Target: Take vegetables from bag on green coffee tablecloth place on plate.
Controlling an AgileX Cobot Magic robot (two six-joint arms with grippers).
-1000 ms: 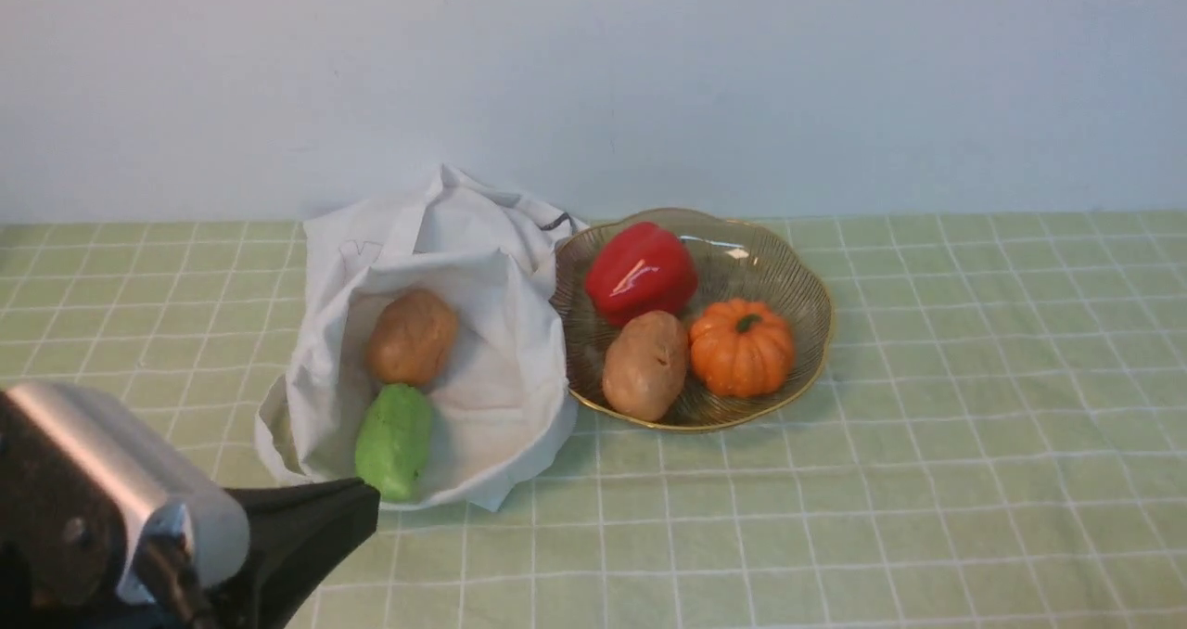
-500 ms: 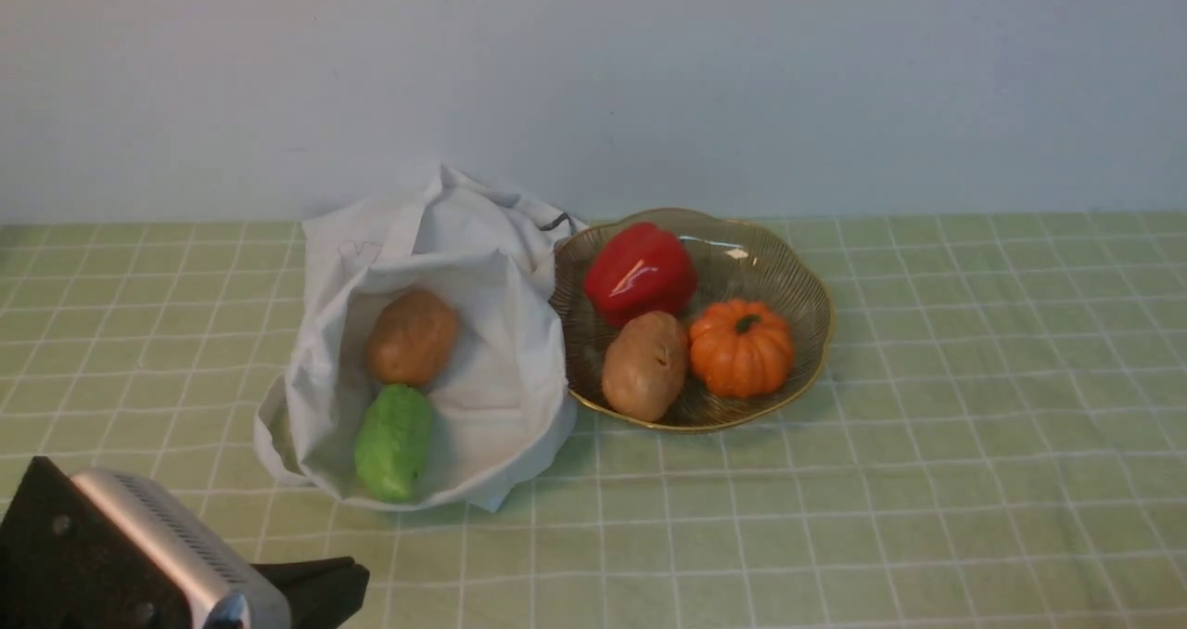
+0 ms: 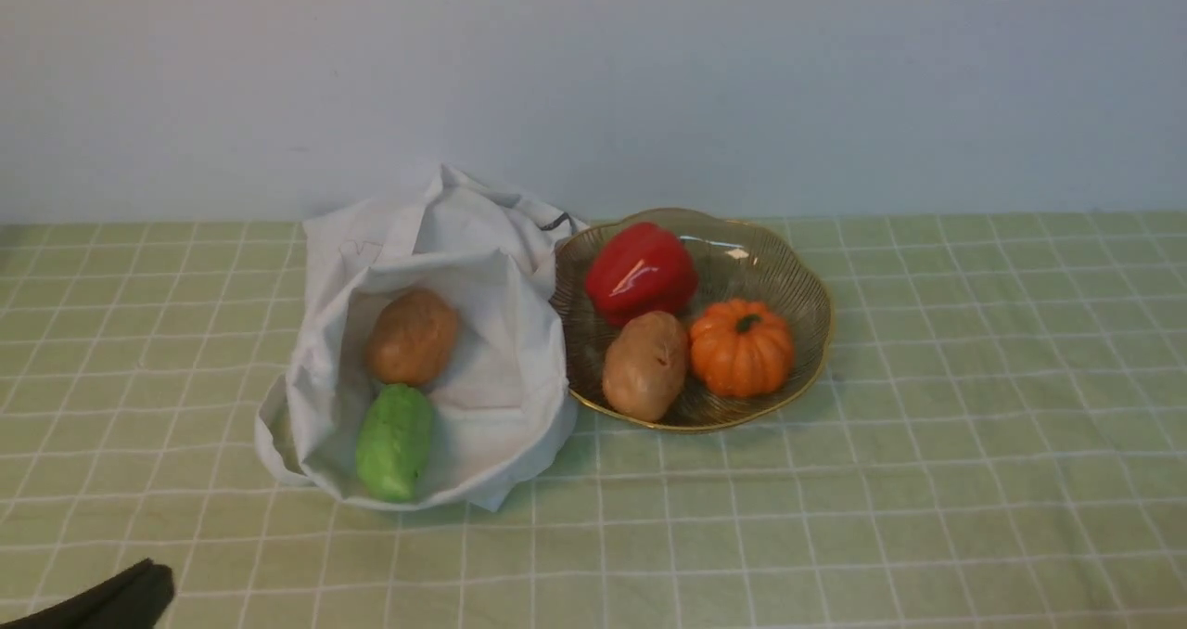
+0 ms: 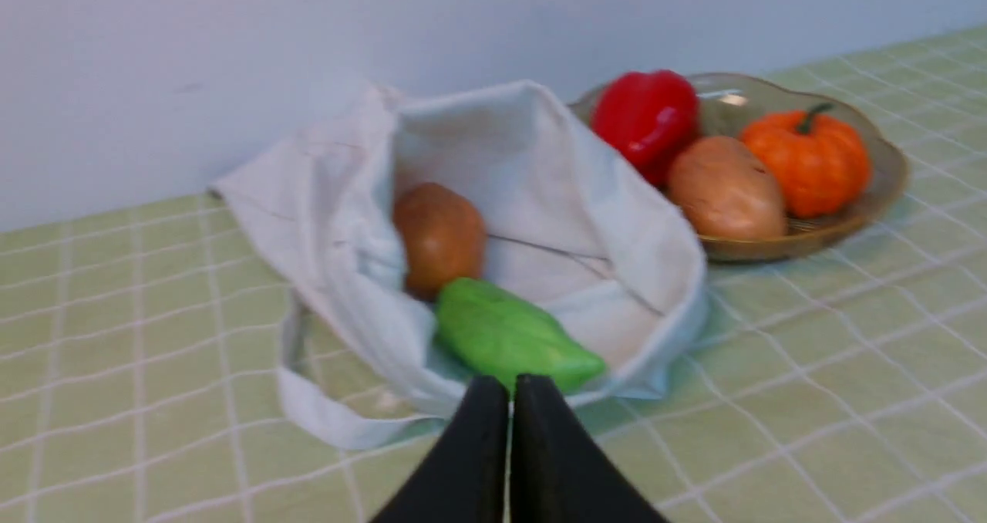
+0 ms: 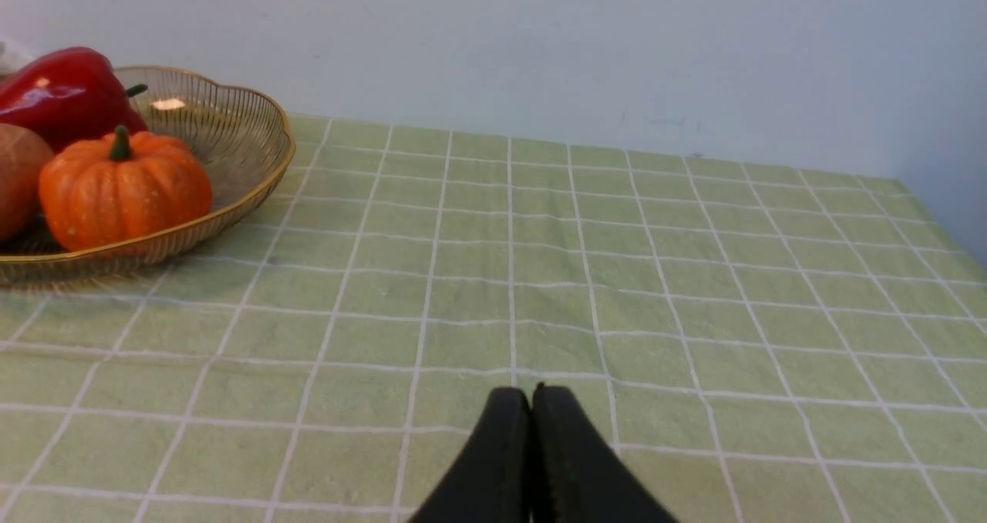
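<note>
Light tan potato (image 5: 15, 180) is cut off; left wrist view is blurred.

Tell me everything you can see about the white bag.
The bag is a soft white cloth sack with many folds and a thin dark drawstring at its back. It lies slumped on the green tablecloth, its mouth open toward the camera. Inside lie a brown potato and a green bumpy vegetable, close together. Its right side reaches the amber plate. No pincer touches it.
</note>
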